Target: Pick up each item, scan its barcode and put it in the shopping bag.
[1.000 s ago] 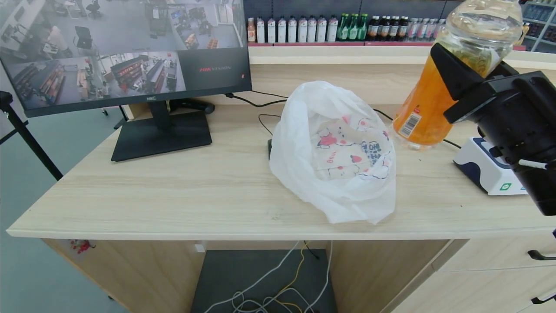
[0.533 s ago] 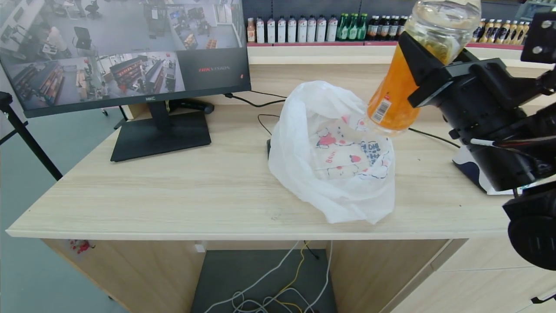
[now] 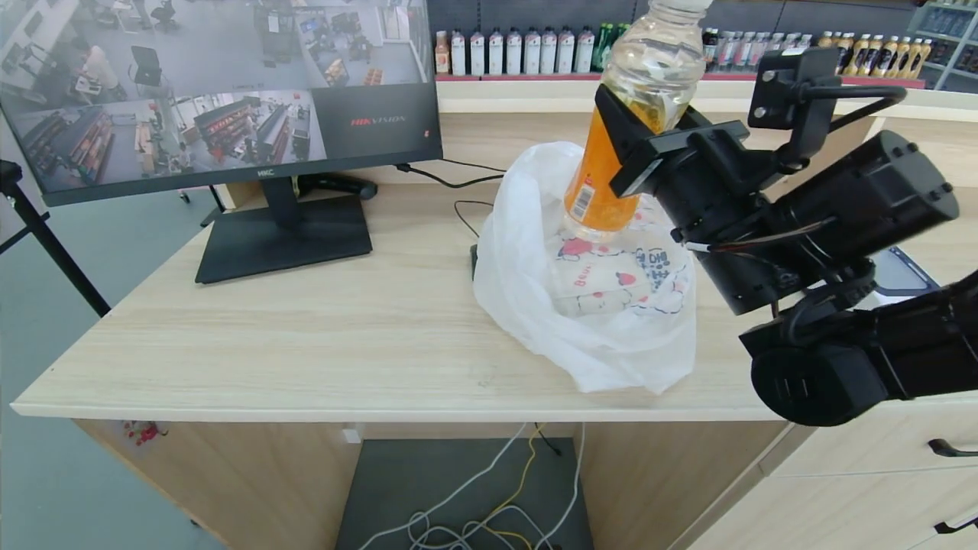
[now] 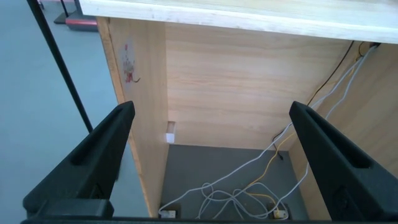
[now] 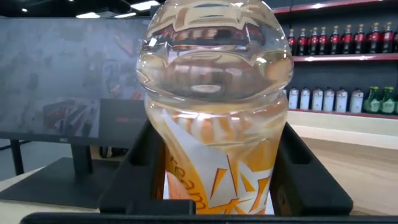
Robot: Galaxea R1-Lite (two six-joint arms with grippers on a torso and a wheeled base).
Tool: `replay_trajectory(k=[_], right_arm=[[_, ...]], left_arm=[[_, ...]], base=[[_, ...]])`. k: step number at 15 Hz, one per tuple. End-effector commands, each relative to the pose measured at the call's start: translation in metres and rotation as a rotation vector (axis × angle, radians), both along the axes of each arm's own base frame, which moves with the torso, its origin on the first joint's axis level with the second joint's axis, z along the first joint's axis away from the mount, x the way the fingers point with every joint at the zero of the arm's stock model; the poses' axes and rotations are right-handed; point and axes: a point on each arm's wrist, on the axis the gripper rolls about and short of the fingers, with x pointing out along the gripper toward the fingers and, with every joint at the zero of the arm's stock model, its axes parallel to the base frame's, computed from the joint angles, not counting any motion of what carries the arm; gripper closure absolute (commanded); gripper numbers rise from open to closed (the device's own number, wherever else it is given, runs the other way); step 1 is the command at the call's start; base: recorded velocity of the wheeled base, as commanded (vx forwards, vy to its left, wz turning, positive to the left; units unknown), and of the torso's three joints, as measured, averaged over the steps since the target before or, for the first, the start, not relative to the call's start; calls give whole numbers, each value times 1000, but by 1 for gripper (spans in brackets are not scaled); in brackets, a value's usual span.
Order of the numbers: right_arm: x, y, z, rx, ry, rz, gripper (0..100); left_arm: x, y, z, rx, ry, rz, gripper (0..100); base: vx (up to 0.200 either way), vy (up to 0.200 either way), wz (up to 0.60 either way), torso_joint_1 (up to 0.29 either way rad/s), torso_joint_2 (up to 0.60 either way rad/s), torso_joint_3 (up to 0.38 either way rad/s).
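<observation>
Slightly tilted bottle (image 3: pixel 592 179), cap up, base over shopping bag (image 3: pixel 527 298).

The bag (image 3: pixel 527 252) sits on the desk (image 3: pixel 306 336), monitor (image 3: pixel 214 84) to its left, scanner (image 3: pixel 901 271) to its right. The bottle (image 3: pixel 607 176), in the right gripper (image 3: pixel 634 130), hangs over the bag's mouth; a packet (image 3: pixel 603 283) lies inside

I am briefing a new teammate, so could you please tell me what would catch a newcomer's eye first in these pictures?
The orange drink bottle stands out first, clamped nearly upright in the right end effector over the open mouth of the white shopping bag in the middle of the wooden counter. Next comes the large monitor at the counter's back left, showing camera feeds.
</observation>
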Motion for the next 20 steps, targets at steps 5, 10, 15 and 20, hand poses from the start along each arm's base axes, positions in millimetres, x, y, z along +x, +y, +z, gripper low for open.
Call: replay_trajectory(k=[5,10,15,20], right_arm=[[31,17,-24,-15,33,-11,100],[48,20,-42,-31,61,-25,100],[62,27,-60,-50,85,-22,100],[68,30,-71,-71,98,-20,100]], left_arm=[[0,0,0,0,-2,0,0],[0,0,0,0,-2,-2,0],[0,0,0,-2,0,1,0],[0,0,0,-2,0,0,0]], base=[[0,0,0,0,0,0],[0,0,0,0,0,0],[0,0,0,0,0,0],[0,0,0,0,0,0]])
